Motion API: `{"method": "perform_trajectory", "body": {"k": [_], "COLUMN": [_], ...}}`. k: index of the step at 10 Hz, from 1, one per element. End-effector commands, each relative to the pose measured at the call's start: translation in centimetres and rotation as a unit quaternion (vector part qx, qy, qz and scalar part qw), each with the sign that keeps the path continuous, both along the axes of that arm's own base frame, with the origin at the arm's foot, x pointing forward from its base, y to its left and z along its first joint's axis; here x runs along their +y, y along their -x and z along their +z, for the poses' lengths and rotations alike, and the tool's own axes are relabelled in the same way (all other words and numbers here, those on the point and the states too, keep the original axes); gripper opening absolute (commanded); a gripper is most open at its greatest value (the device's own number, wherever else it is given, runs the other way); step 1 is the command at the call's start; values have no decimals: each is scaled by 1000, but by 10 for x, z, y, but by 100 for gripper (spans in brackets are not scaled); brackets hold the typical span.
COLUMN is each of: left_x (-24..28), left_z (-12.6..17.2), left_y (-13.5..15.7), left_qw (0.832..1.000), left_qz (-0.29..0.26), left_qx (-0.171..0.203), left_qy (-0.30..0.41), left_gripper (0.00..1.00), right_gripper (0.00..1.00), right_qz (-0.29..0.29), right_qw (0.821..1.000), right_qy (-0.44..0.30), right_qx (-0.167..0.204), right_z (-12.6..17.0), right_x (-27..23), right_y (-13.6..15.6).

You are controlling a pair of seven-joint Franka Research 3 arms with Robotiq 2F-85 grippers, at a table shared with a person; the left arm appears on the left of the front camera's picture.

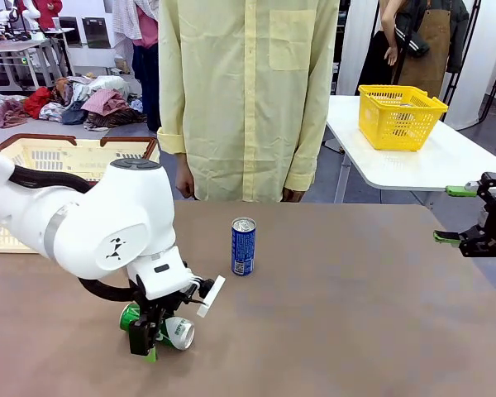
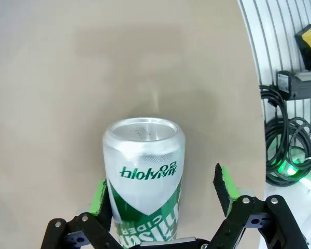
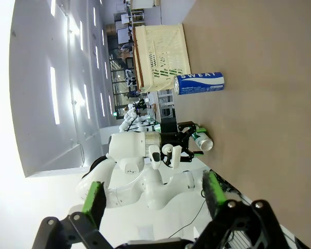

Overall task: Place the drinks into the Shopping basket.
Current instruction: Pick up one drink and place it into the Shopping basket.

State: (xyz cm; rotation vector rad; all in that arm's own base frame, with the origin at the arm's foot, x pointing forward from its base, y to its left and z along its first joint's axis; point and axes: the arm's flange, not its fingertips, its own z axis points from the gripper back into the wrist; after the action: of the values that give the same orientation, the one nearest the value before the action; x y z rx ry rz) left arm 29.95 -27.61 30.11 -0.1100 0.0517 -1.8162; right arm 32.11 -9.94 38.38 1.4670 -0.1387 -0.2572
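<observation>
The left gripper [image 2: 160,188] is low on the table [image 1: 355,314], nearer to the robot than the blue can [image 1: 243,246] and to its left. Its jaws stand wide apart and the green can [image 2: 142,179] lies on its side between them. One green pad [image 2: 98,197] is just beside the can wall; if it touches, I cannot tell. The other pad is clearly apart from it, so the can is not clamped. The silver end of the green can points away from the wrist.

The right gripper [image 1: 455,215] hangs in the air far to the right of the blue can, near the table edge. Its jaws are also apart and hold nothing.

The blue can stands upright about in the middle of the table. The shopping basket [image 1: 33,149] sits far to its left, behind the left arm. A person [image 1: 248,99] in a pale yellow shirt stands just behind the blue can, at the far side. A yellow basket [image 1: 397,116] is on a white table behind it to the right.
</observation>
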Motion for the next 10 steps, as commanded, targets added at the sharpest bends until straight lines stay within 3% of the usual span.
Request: {"method": "perform_trajectory", "body": {"k": [1, 5, 6, 7, 8, 10], "left_x": [13, 18, 18, 17, 17, 15], "left_z": [-18, -22, -23, -23, -23, -23], "left_y": [1, -2, -2, -2, -2, 0], "left_qw": [1000, 999, 999, 999, 999, 999], "left_qz": [-10, -12, -16, -20, -22, -26], "left_qx": [9, 9, 8, 10, 9, 8], "left_qy": [25, 41, 44, 39, 35, 31], "left_gripper": [100, 100, 63, 5, 0, 0], "right_gripper": [100, 100, 100, 100, 100, 100], "right_qz": [-8, -8, -8, -8, -8, -8], "right_qw": [1000, 1000, 1000, 1000, 1000, 1000], "right_qy": [-4, -4, -4, -4, -4, -4], "right_qx": [2, 2, 2, 2, 2, 2], "right_z": [4, 4, 4, 4, 4, 4], "right_x": [1, 1, 1, 1, 1, 1], "right_y": [-1, -1, -1, -1, -1, -1]}}
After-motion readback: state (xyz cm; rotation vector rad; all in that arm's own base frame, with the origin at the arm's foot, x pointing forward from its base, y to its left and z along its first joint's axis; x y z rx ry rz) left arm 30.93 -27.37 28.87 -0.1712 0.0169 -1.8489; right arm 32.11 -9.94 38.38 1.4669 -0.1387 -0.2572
